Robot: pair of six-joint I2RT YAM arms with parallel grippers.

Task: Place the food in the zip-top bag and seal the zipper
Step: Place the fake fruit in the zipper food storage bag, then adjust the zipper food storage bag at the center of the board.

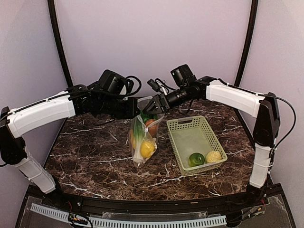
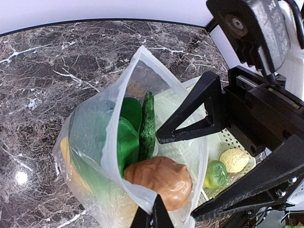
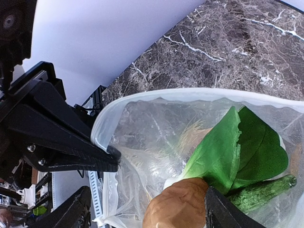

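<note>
Two tools were at the mouth of the clear plastic zip-top bag (image 2: 92, 130).
Left tool (image 2: 152, 214) clamped its rim; right tool (image 1: 153, 105) gaped empty just above the brown rounded toy food (image 2: 161, 178) lying inside.

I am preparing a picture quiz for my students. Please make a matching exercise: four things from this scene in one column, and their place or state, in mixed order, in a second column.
Things:
1. brown rounded toy food
2. green round toy fruit
3. yellow lemon-like toy
4. left end effector

Places or states:
A. in the light green plastic mesh basket
B. shut on the rim of the clear zip-top bag
C. low inside the bag
D. high in the bag, near its mouth

Pairs: 1-D, 2-A, 3-C, 4-B
</note>
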